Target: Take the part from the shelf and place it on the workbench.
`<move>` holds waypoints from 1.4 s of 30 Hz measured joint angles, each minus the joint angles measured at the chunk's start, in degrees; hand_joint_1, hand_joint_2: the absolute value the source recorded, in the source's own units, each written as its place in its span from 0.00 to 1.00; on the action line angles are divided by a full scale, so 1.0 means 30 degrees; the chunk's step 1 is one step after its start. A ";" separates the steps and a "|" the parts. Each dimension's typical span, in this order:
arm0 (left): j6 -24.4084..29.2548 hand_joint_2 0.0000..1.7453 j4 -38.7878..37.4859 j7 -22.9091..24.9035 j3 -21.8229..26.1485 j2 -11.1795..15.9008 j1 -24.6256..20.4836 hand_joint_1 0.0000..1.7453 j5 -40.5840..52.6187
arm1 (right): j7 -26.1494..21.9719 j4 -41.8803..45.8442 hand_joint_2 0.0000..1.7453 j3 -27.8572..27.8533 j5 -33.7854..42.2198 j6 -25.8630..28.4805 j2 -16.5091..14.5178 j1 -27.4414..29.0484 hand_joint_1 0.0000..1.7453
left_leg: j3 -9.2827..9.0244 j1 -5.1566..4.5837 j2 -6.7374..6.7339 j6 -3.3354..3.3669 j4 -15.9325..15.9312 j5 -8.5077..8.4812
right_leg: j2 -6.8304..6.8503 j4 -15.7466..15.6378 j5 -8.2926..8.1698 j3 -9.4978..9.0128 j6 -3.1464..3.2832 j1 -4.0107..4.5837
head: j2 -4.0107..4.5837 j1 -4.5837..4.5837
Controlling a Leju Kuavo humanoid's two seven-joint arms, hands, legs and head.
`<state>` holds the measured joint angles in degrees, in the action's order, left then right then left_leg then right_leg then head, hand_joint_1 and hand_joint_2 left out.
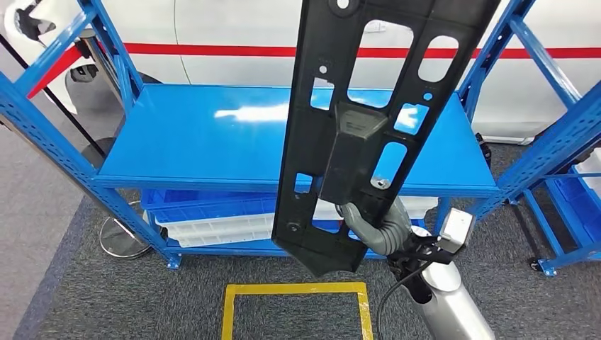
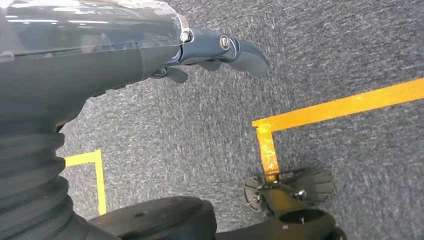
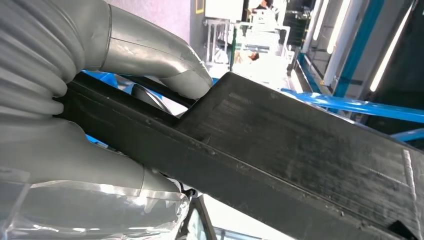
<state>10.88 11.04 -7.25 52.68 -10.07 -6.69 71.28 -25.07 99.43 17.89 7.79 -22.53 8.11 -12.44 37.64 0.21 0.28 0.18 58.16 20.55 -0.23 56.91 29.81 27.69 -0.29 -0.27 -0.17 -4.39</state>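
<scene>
At the lower right of the head view, a silver forearm [image 1: 453, 304] with a black cable looped beside it ends in a grey ribbed cuff and the right hand [image 1: 375, 228]; the left hand [image 2: 150, 55] has a dark shell, screws and bluish-dark fingers [image 2: 245, 52].

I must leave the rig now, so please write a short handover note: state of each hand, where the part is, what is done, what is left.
Right hand: grips the black plastic part near its lower end, holding it upright in front of the blue shelf.
Left hand: holds nothing, fingers loosely apart, hanging over grey carpet.
Done: part is off the shelf.
Left: carry it to the workbench and set it down.
</scene>
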 joint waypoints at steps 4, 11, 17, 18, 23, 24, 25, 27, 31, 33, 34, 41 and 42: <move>0.0060 1.00 0.0000 0.0228 0.0004 0.0042 0.0059 0.00 0.0215 | 0.0044 0.0033 1.00 0.0000 -0.0016 -0.0060 -0.0102 0.0004 1.00 | 0.0876 0.0040 0.0007 -0.0321 0.2189 0.2665 | 0.0145 -0.0146 -0.0936 0.0936 0.0532 -0.0123 | 0.0000 -0.0007; 0.0064 1.00 0.0000 0.0424 -0.0018 0.0140 0.0080 0.00 0.0468 | 0.0153 0.0082 1.00 0.0000 -0.0142 0.0011 -0.0248 0.0153 1.00 | -0.2068 0.0010 0.0004 -0.0227 0.2399 0.2599 | 0.0171 0.0333 -0.2220 0.2936 0.0383 0.0007 | 0.0000 -0.0009; 0.0060 1.00 0.0000 0.0623 -0.0036 0.0222 0.0098 0.00 0.0608 | 0.0133 0.0226 1.00 -0.0038 -0.0142 0.0007 -0.0319 0.0174 1.00 | -0.3348 -0.0039 -0.0051 0.0378 -0.0532 0.2827 | 0.0159 0.0716 -0.2411 0.3479 -0.0228 -0.0012 | 0.0000 0.0000; 0.0064 1.00 0.0000 0.0667 -0.0040 0.0228 0.0117 0.00 0.0623 | 0.0126 0.0224 1.00 -0.0047 -0.0142 -0.0011 -0.0330 0.0173 1.00 | -0.3111 0.0002 -0.0104 0.0523 -0.0557 0.2580 | 0.0129 0.1322 -0.1650 0.3734 -0.0327 -0.0032 | 0.0000 0.0006; 0.0080 1.00 0.0000 0.0754 -0.0098 0.0239 0.0134 0.00 0.0743 | 0.0113 0.0191 1.00 -0.0062 -0.0157 -0.0095 -0.0537 0.0123 1.00 | -0.1515 -0.0021 -0.0209 0.0632 -0.0324 0.1489 | 0.0110 0.6035 0.0633 0.4359 -0.0644 -0.0208 | 0.0000 0.0013; 0.0080 1.00 0.0000 0.0763 -0.0118 0.0237 0.0126 0.00 0.0772 | 0.0116 0.0189 1.00 -0.0062 -0.0175 -0.0095 -0.0590 0.0120 1.00 | -0.1181 -0.0017 -0.0212 0.0593 -0.0226 0.1304 | 0.0111 0.5720 0.0013 0.3796 -0.0650 -0.0228 | 0.0000 0.0013; 0.0080 1.00 0.0000 0.0767 -0.0138 0.0235 0.0106 0.00 0.0787 | 0.0120 0.0193 1.00 -0.0062 -0.0197 -0.0095 -0.0639 0.0109 1.00 | -0.0907 -0.0015 -0.0203 0.0541 -0.0118 0.1153 | 0.0108 0.4743 -0.0483 0.2908 -0.0623 -0.0245 | 0.0000 0.0011; 0.0080 1.00 0.0000 0.0776 -0.0167 0.0231 0.0068 0.00 0.0805 | 0.0131 0.0221 1.00 -0.0062 -0.0253 -0.0095 -0.0727 0.0045 1.00 | -0.0542 -0.0065 -0.0172 0.0381 0.0059 0.0890 | 0.0093 0.1900 -0.0319 0.0845 -0.0462 -0.0190 | 0.0000 0.0009; 0.0071 1.00 0.0000 0.0809 -0.0175 0.0240 0.0079 0.00 0.0833 | 0.0142 0.0275 1.00 -0.0069 -0.0322 -0.0115 -0.0858 -0.0042 1.00 | -0.0259 -0.0069 -0.0153 -0.0074 0.0006 0.0400 | 0.0117 -0.0010 -0.0082 0.0045 0.0039 -0.0087 | 0.0000 0.0000; 0.0058 1.00 0.0000 0.0809 -0.0177 0.0240 0.0076 0.00 0.0845 | 0.0177 0.0288 1.00 -0.0069 -0.0401 -0.0166 -0.0944 -0.0054 1.00 | 0.0130 -0.0030 -0.0129 -0.0238 0.0725 0.1416 | 0.0210 -0.0081 -0.0519 0.0460 0.0398 -0.0155 | 0.0000 0.0000; 0.0051 1.00 0.0000 0.0807 -0.0179 0.0240 0.0038 0.00 0.0862 | 0.0191 0.0295 1.00 -0.0069 -0.0435 -0.0188 -0.1004 -0.0060 1.00 | 0.0395 0.0009 -0.0124 -0.0289 0.1658 0.2413 | 0.0254 -0.0075 -0.0732 0.0715 0.0519 -0.0159 | 0.0000 -0.0002; 0.0022 1.00 0.0000 0.0836 -0.0189 0.0249 -0.0024 0.00 0.0980 | 0.0262 0.0341 1.00 -0.0069 -0.0496 -0.0197 -0.1166 -0.0037 1.00 | -0.1527 0.0031 -0.0122 -0.0357 0.2974 0.2589 | 0.0271 0.0241 -0.2051 0.2637 0.0403 -0.0070 | 0.0000 -0.0002; 0.0015 1.00 0.0000 0.0845 -0.0191 0.0251 -0.0012 0.00 0.0985 | 0.0262 0.0377 1.00 -0.0073 -0.0497 -0.0197 -0.1173 -0.0036 1.00 | -0.2486 0.0006 -0.0105 -0.0288 0.1469 0.2588 | 0.0269 0.0288 -0.2201 0.2802 0.0311 -0.0051 | 0.0000 0.0000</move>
<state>10.93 11.04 -4.71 52.10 -9.32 -6.72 74.24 -24.28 100.56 17.67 6.30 -23.12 4.59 -12.55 30.19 0.23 -0.04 -0.68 62.57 28.31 0.58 57.78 23.21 36.09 0.64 -0.42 -0.17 -4.39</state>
